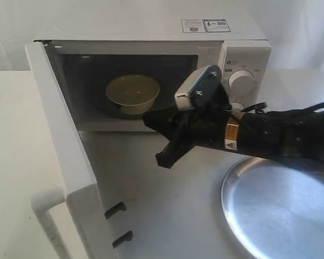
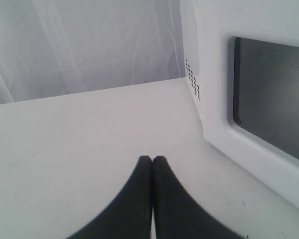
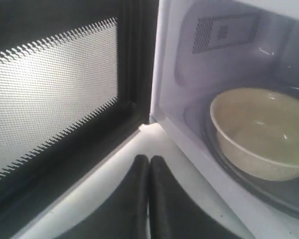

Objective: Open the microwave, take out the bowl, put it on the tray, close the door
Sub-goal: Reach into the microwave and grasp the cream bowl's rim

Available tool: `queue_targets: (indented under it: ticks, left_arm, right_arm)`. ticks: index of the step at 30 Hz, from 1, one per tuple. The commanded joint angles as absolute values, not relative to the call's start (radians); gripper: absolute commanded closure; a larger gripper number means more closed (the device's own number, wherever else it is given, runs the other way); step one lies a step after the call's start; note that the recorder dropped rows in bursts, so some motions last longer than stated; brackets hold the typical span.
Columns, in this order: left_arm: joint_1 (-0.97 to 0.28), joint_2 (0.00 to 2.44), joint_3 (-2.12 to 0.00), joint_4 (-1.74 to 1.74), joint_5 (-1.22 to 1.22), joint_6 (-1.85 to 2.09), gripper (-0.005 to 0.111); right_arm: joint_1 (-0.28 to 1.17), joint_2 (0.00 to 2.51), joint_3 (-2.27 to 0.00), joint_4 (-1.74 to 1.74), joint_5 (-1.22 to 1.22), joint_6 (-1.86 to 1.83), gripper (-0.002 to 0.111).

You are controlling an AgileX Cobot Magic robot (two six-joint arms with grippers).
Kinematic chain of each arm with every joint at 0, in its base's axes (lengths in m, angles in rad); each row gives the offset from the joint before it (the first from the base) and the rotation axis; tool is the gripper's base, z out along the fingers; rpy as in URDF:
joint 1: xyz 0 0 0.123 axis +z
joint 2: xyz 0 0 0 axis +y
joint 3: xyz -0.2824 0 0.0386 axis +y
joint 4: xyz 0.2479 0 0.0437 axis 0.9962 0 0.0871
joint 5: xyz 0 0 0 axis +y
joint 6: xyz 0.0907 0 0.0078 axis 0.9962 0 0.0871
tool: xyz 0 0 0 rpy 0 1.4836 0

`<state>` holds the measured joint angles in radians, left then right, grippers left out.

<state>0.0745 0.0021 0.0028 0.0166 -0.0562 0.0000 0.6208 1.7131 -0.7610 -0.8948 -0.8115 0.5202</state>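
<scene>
The door (image 1: 59,162) stands wide open beside the right tool (image 3: 149,160), whose fingers press together, empty. Just ahead of that tool, the bowl (image 3: 261,132) sits inside the microwave (image 1: 151,32). Over the tabletop (image 2: 65,149), the left tool (image 2: 152,160) is likewise closed.

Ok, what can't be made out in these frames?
Lower round white knob: exterior view, mostly hidden behind the black right arm.
Large shiny round silver metal tray: exterior view, cut off by right and bottom edges.
Sticker print on the white boxy microwave's top: exterior view, too small.

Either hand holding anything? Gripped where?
Nothing held: left hand and right hand are both shut empty; the bowl sits untouched inside the microwave.
</scene>
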Motion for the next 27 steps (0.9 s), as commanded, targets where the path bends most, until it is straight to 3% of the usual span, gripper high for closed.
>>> queue_targets:
  ticks: [1, 6, 10, 14, 19, 27]
  left_arm:
    - [0.073, 0.000, 0.000, 0.009, -0.061, 0.000, 0.107]
    - [0.073, 0.000, 0.000, 0.009, -0.061, 0.000, 0.107]
    - [0.073, 0.000, 0.000, 0.009, -0.061, 0.000, 0.107]
    - [0.073, 0.000, 0.000, 0.009, -0.061, 0.000, 0.107]
    - [0.073, 0.000, 0.000, 0.009, -0.061, 0.000, 0.107]
    - [0.073, 0.000, 0.000, 0.009, -0.061, 0.000, 0.107]
  right_arm:
    - [0.656, 1.800, -0.857, -0.840, -0.710, 0.393, 0.108]
    - [0.657, 1.867, -0.975, -0.646, -0.518, 0.173, 0.108]
    - [0.668, 1.906, -1.053, -0.641, -0.498, 0.140, 0.108]
    - [0.707, 1.948, -1.128, -0.755, -0.439, 0.134, 0.092]
    - [0.738, 2.015, -1.223, -0.810, -0.340, 0.134, 0.060]
    - [0.738, 2.103, -1.345, -0.817, -0.310, 0.125, 0.060]
